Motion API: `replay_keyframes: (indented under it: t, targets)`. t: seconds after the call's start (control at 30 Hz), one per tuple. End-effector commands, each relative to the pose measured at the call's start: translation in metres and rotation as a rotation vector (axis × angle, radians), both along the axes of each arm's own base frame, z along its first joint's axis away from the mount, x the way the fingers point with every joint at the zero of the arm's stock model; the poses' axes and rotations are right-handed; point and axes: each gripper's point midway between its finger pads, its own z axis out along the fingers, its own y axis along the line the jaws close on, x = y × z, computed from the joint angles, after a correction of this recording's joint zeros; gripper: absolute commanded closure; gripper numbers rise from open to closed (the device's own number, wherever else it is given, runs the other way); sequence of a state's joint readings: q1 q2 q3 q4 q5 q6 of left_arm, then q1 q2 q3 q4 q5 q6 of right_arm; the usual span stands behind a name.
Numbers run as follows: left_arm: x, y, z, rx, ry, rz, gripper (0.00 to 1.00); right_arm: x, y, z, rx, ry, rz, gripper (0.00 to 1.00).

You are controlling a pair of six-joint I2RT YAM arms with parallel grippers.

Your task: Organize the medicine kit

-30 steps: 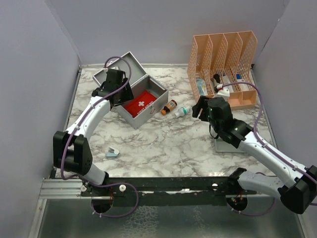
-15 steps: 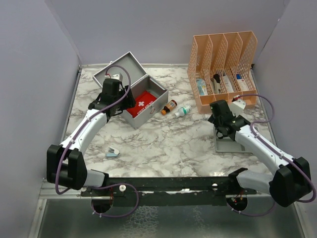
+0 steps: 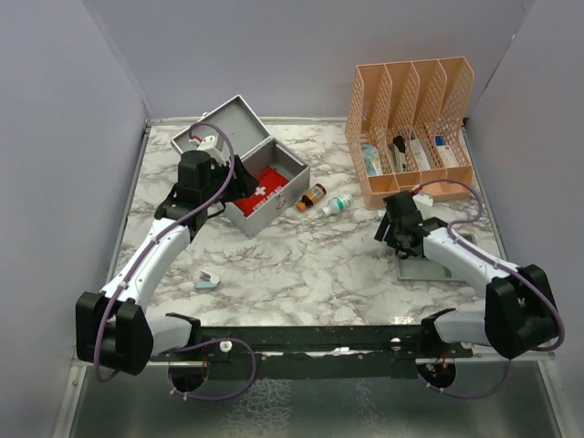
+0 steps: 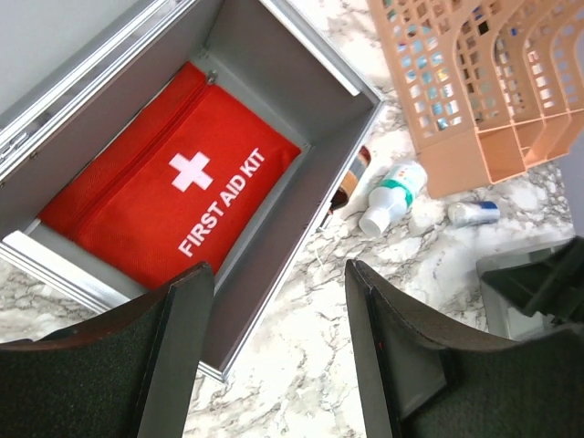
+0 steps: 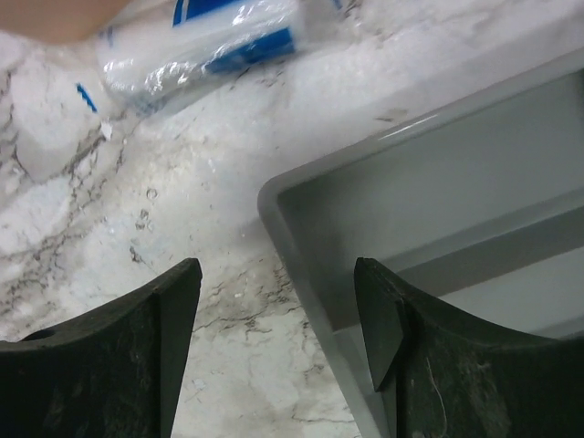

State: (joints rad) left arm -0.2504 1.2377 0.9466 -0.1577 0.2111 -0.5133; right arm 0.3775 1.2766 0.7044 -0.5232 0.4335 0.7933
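On the marble tabletop (image 3: 301,265), the tray (image 5: 429,210) rim lies just below the released right claw (image 5: 278,292), which probably must lower and clench next; left claw (image 4: 278,283) released too.

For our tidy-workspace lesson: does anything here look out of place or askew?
A brown bottle and a white bottle lie on their sides beside the open medicine kit, not in it. A small blue item sits alone front-left.
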Motion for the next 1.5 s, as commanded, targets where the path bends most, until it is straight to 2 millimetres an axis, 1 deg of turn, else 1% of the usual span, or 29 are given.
replay_keyframes:
  t: [0.0, 0.07, 0.17, 0.27, 0.4, 0.47, 0.6, 0.73, 0.8, 0.87, 0.9, 0.97, 1.1, 1.27, 1.33, 1.37, 1.47]
  targets:
    - [-0.006, -0.009, 0.023, -0.031, -0.105, -0.081, 0.38, 0.009, 0.027, -0.009, 0.054, 0.051, 0.181, 0.32]
    - [-0.008, -0.011, 0.025, -0.031, -0.116, -0.096, 0.38, 0.007, 0.032, -0.013, 0.066, 0.075, 0.214, 0.33]
    - [-0.010, -0.011, 0.028, -0.031, -0.125, -0.105, 0.38, 0.005, 0.044, -0.014, 0.114, 0.094, 0.274, 0.34]
    - [-0.011, -0.010, 0.029, -0.021, -0.133, -0.105, 0.39, 0.001, 0.064, -0.011, 0.212, 0.116, 0.311, 0.36]
    - [-0.011, -0.006, 0.030, -0.007, -0.137, -0.092, 0.39, -0.004, 0.102, -0.001, 0.400, 0.111, 0.336, 0.39]
    - [-0.011, -0.007, 0.030, -0.007, -0.135, -0.095, 0.39, -0.005, 0.121, 0.006, 0.452, 0.100, 0.326, 0.39]
    - [-0.011, -0.007, 0.027, -0.005, -0.127, -0.096, 0.39, -0.007, 0.159, 0.017, 0.540, 0.076, 0.284, 0.39]
    - [-0.011, -0.007, 0.027, -0.004, -0.126, -0.095, 0.39, -0.011, 0.202, 0.021, 0.607, 0.077, 0.287, 0.39]
    - [-0.011, -0.007, 0.026, -0.002, -0.124, -0.094, 0.39, -0.010, 0.218, 0.023, 0.619, 0.080, 0.286, 0.39]
    - [-0.010, -0.006, 0.027, 0.000, -0.125, -0.093, 0.39, -0.007, 0.234, 0.029, 0.640, 0.070, 0.309, 0.40]
    - [-0.010, -0.006, 0.026, 0.002, -0.124, -0.092, 0.39, -0.006, 0.239, 0.031, 0.641, 0.068, 0.313, 0.40]
    - [-0.010, -0.005, 0.026, 0.005, -0.124, -0.090, 0.39, 0.000, 0.239, 0.033, 0.618, 0.063, 0.284, 0.40]
    - [-0.011, -0.004, 0.027, 0.010, -0.129, -0.087, 0.39, 0.009, 0.215, 0.038, 0.526, 0.011, 0.183, 0.40]
    - [-0.011, -0.004, 0.026, 0.012, -0.126, -0.087, 0.39, 0.027, 0.187, 0.053, 0.423, -0.097, 0.090, 0.41]
    - [-0.011, -0.004, 0.026, 0.011, -0.125, -0.088, 0.39, 0.038, 0.172, 0.055, 0.374, -0.119, 0.034, 0.41]
    - [-0.010, -0.004, 0.025, 0.012, -0.123, -0.087, 0.39, 0.055, 0.156, 0.054, 0.319, -0.143, -0.039, 0.41]
    - [-0.010, -0.004, 0.024, 0.013, -0.122, -0.085, 0.39, 0.074, 0.140, 0.048, 0.278, -0.150, -0.110, 0.41]
